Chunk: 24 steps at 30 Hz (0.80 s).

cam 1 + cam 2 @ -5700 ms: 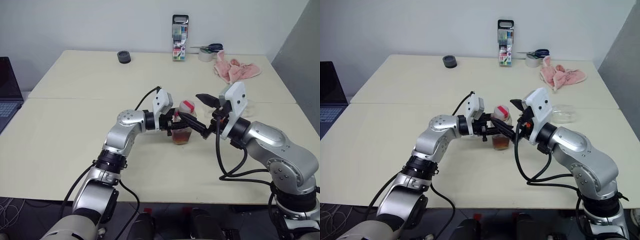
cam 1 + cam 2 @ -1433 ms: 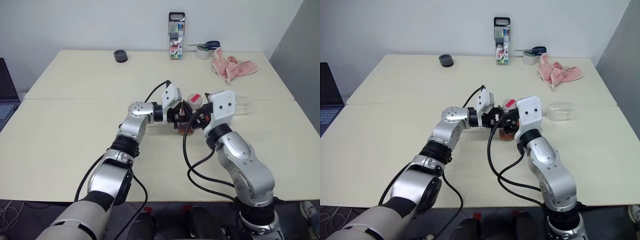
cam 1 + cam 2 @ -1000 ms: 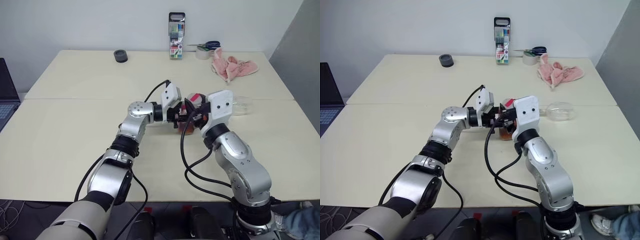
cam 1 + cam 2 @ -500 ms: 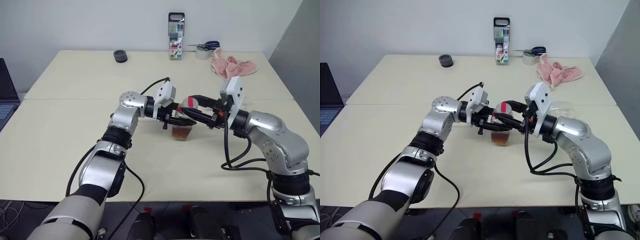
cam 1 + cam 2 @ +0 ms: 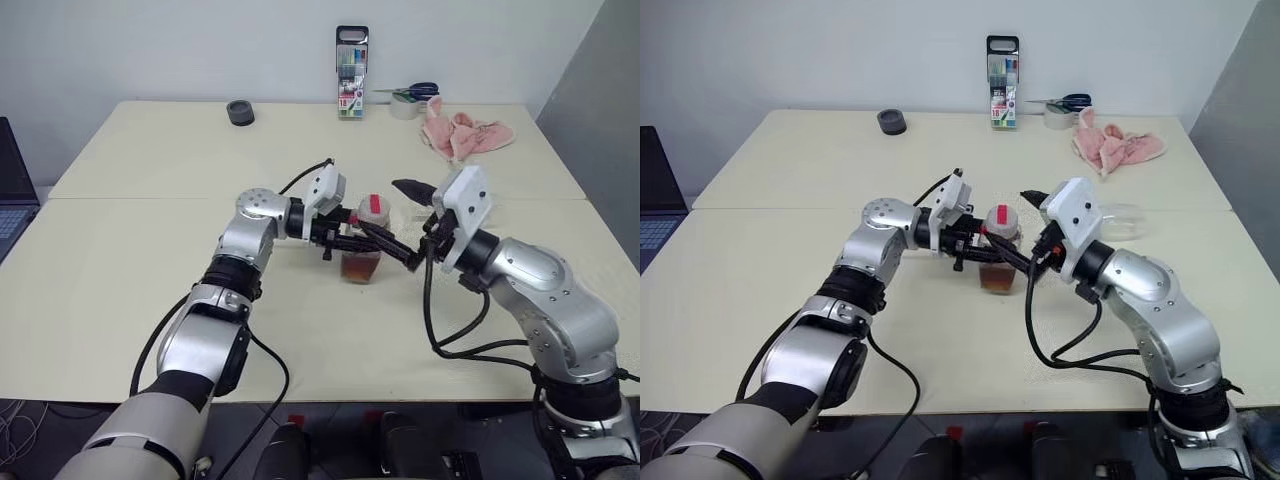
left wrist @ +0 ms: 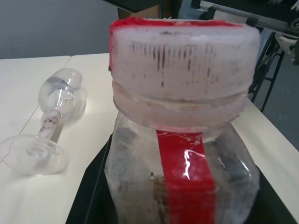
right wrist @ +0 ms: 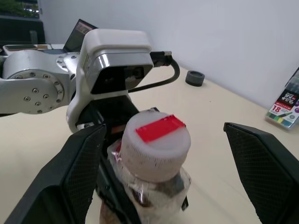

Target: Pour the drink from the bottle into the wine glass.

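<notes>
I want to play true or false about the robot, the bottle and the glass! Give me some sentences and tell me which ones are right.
1. The left gripper is shut on the bottle. True.
2. The bottle's cap is off. False: the white cap still sits on the neck.
3. The wine glass stands upright. False: it lies on its side on the table.
4. The right gripper has its jaws open, one on each side of the cap. True.
5. The drink is already in the glass. False: the amber drink is in the bottle and the glass looks empty.
6. A pink cloth lies near the table's far edge. True.
</notes>
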Tool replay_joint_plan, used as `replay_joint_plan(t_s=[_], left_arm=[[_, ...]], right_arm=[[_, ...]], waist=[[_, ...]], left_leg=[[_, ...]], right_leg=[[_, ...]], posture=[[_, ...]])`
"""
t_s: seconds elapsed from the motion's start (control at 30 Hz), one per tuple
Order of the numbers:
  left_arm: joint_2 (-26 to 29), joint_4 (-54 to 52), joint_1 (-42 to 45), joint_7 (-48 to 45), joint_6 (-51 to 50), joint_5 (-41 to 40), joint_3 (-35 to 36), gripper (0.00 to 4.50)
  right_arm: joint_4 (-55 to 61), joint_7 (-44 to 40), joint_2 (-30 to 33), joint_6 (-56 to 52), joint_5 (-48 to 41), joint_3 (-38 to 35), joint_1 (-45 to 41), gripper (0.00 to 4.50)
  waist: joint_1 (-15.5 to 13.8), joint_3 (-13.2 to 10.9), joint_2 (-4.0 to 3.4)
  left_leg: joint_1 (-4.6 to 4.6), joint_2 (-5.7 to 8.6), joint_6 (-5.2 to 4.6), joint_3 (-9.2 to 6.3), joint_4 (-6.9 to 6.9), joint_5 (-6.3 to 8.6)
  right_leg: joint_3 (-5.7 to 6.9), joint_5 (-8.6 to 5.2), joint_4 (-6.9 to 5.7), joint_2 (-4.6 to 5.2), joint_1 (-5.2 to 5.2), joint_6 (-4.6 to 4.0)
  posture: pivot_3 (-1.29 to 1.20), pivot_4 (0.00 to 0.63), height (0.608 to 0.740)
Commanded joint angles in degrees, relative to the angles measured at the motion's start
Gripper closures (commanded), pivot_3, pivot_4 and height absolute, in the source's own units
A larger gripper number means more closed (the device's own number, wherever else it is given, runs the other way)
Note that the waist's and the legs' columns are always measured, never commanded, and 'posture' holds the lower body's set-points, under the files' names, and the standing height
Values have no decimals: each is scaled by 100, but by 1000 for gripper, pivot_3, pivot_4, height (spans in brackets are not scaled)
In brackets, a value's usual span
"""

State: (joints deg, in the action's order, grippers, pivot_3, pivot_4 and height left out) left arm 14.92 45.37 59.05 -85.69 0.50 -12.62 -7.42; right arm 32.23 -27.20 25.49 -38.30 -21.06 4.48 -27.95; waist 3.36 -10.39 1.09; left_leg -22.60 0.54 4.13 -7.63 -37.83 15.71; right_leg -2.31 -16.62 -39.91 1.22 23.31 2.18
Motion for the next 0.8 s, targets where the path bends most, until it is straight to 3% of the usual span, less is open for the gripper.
replay_joint_plan(t_s=[0.03,0.27,0.8], left_arm=[[-16,-95,152,-49,74,-87,102,2812],[-22,-114,141,-52,78,-85,97,2812],[7,-145,50,-20,106,-68,99,2812]], right_arm=[[-32,170,-142,220,188,30,-171,210],[-170,137,-13,265,352,-98,-42,210],[231,272,62,-423,-289,-666,164,210]], waist=[[-1,0,0],[-2,0,0],[-5,0,0]], left_leg=[[0,0,0,-1,0,0],[-1,0,0,-1,-1,0],[-1,0,0,-1,-1,0]], right_leg=[[1,0,0,0,0,0],[1,0,0,1,0,0],[0,0,-1,1,0,0]], posture=[[0,150,740],[0,150,740],[0,150,740]])
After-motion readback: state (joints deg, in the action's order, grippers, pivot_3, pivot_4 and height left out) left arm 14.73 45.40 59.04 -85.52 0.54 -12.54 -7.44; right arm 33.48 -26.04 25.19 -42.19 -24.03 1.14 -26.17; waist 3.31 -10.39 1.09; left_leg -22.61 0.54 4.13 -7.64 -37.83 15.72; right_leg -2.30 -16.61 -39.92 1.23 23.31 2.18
